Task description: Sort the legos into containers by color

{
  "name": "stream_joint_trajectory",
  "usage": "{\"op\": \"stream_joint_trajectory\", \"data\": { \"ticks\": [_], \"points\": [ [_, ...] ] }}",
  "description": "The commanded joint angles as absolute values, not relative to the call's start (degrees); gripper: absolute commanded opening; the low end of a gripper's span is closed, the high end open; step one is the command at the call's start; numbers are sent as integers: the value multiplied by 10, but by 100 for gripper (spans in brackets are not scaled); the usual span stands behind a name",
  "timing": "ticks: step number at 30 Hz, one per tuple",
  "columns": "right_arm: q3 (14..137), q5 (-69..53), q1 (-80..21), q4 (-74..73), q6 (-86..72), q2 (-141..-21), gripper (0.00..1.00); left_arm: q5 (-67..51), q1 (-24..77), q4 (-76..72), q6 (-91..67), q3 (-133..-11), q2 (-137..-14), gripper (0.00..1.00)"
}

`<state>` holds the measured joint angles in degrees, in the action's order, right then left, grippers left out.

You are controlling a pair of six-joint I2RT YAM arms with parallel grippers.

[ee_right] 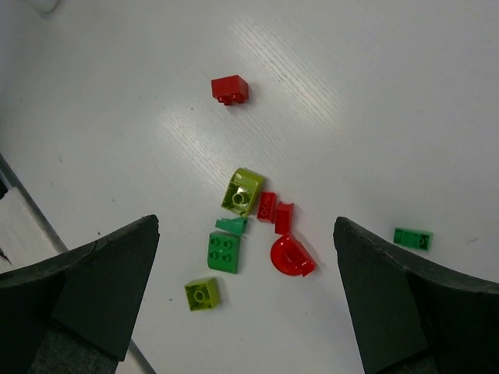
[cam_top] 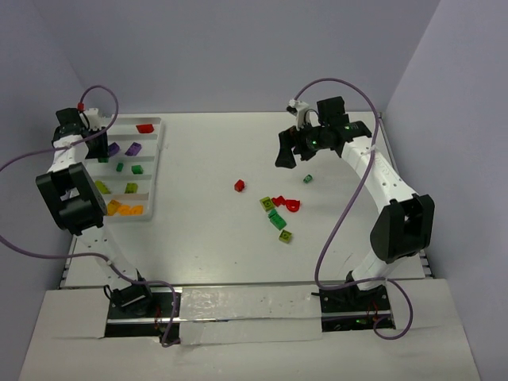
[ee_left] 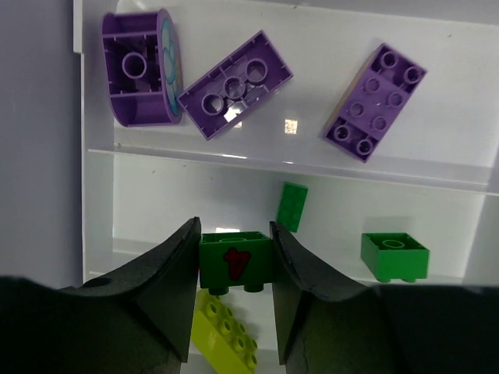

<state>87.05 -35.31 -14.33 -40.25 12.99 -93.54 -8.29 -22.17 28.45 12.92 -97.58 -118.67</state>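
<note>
My left gripper (ee_left: 234, 229) is shut on a dark green lego (ee_left: 234, 262) with a red mark, held over the green compartment of the white tray (ee_left: 312, 167). Two green legos (ee_left: 293, 206) (ee_left: 394, 255) lie in that compartment, three purple ones (ee_left: 235, 84) in the row beyond, and a lime one (ee_left: 226, 335) below the fingers. In the top view the tray (cam_top: 161, 159) is at far left with my left gripper (cam_top: 100, 149) over it. My right gripper (ee_right: 246, 224) hangs open high over loose legos: red (ee_right: 230, 89), lime (ee_right: 242, 191), green (ee_right: 224, 252), a red half-round (ee_right: 290, 257).
Orange legos (cam_top: 127, 209) fill the tray's nearest compartment and a red one (cam_top: 144, 128) the farthest. A small green lego (cam_top: 307, 178) lies apart, below my right gripper (cam_top: 290, 155). Purple cables loop off both arms. Grey walls close the table's back and sides.
</note>
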Motion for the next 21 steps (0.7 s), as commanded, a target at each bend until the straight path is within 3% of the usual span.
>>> {"op": "stream_joint_trajectory", "data": {
  "ticks": [1,4,12,21],
  "points": [
    [858,-316,-145,-405,157,-894,100,-57,-231,295,143,-1002,-1198,13],
    [853,-307,-144,-406,163,-892,100,-52,-233,288,147,-986,-1197,16],
    [855,-295,-144,-410,171,-902,100,-47,-235,294,156,-964,-1201,46],
    [858,-291,-144,-413,172,-903,100,-109,-235,307,160,-994,-1176,62]
  ]
}}
